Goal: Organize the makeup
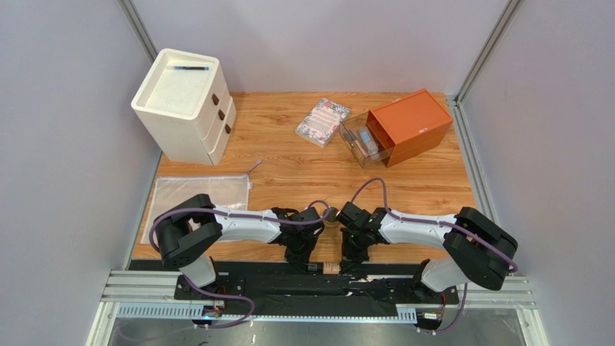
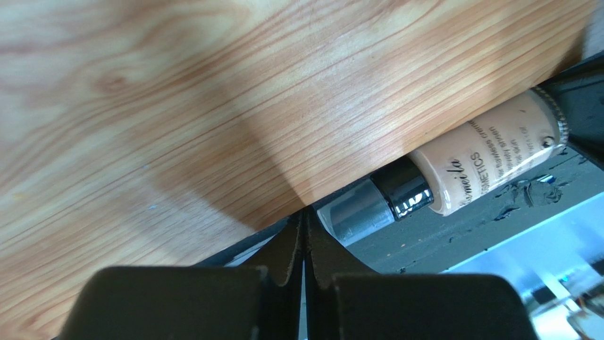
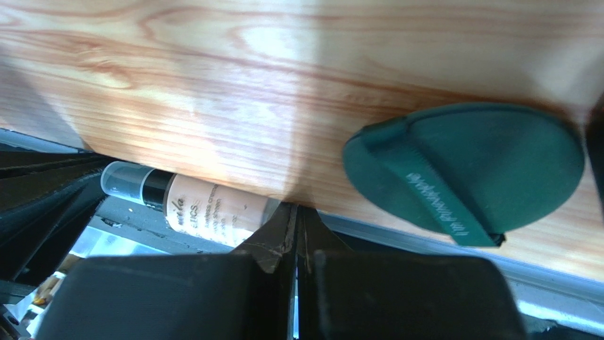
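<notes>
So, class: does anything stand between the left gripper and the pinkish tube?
Nothing visible does. The left gripper, shut, is close beside the pinkish tube, which lies on the dark rail beside the table.

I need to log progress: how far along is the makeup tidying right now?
Done: a few items seem to sit in the clear bin. In hand: nothing; left claw and right claw are shut, empty. To do: the foundation tube and green puff lie loose at the near edge of the table.

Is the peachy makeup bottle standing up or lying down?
Lying down. The bottle rests on its side on the dark rail, its cap pointing sideways.
</notes>
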Tool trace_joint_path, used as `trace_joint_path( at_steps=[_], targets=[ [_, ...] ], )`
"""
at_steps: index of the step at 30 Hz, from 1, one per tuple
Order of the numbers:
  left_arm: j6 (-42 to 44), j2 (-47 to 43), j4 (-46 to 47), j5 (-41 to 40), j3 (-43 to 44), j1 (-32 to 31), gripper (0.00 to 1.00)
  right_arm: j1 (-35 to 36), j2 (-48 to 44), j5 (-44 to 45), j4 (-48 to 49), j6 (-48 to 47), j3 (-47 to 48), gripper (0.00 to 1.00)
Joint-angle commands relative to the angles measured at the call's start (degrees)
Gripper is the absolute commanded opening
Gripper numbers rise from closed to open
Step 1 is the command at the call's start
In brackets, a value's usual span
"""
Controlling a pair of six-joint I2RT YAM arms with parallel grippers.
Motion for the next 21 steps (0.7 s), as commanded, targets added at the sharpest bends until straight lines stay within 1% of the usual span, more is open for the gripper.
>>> trace_joint_path(
  at_steps=[1,8,11,15,18,21],
  targets=[
    [1.9,-5.5,5.6,-4.5,1.2,-0.8,0.00,1.0,-1.2,0.2,5.6,0.5,5.6,0.00],
    [3.2,-9.7,5.0,-7.2,1.6,-0.7,0.00,1.0,-3.2,1.6,4.1,-0.3,9.1,0.00],
    [3.6,-9.8,5.1,-7.6,2.0,-0.6,0.00,1.0,-2.0,1.5,4.3,-0.5,10.1,0.00],
    [4.5,-7.7,5.5,-5.8,2.9,-0.7,0.00,1.1,1.1,0.4,4.7,-1.4,11.2,0.00],
    [4.6,-7.0,4.0,-5.6,3.3,-0.6,0.00,1.1,2.5,1.2,2.1,-2.3,12.7,0.00],
    [5.0,-8.5,1.3,-8.1,2.8,-0.7,0.00,1.1,2.9,1.9,-0.5,-3.4,13.9,0.00]
  ],
)
